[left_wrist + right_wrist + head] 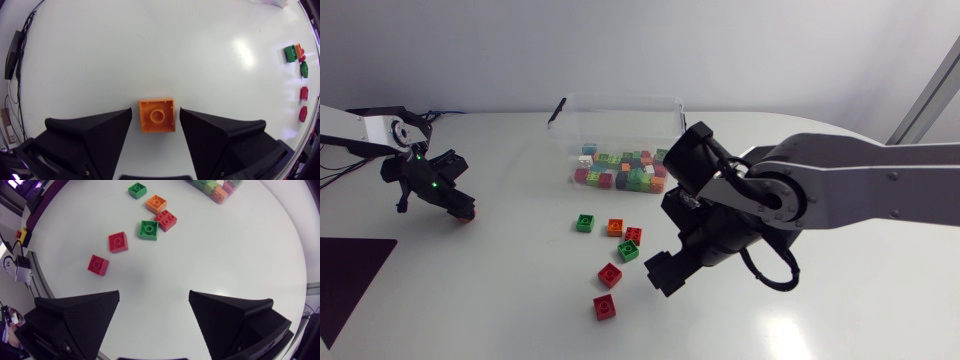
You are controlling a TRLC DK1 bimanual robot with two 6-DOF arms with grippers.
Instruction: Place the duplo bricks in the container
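Black wedge fingers of the right end effector point(154, 296) stand wide apart, released, with nothing between them and only bare white desk point(240, 255) below. Just ahead of it lie six loose bricks point(118, 242), three red, two green and one orange, scattered singly, though one green and one red sit almost corner to corner. Beyond them, toward the back of the desk, stands the clear container point(620, 125), its floor already covered with bricks of mixed colours.

Well apart from all this, at the desk's left side, the left end effector point(156, 114) is low over the surface. An orange brick point(157, 116) lies between its fingers, studs down, with a thin strip of desk showing on each side, so the fingers are released and not gripping it.
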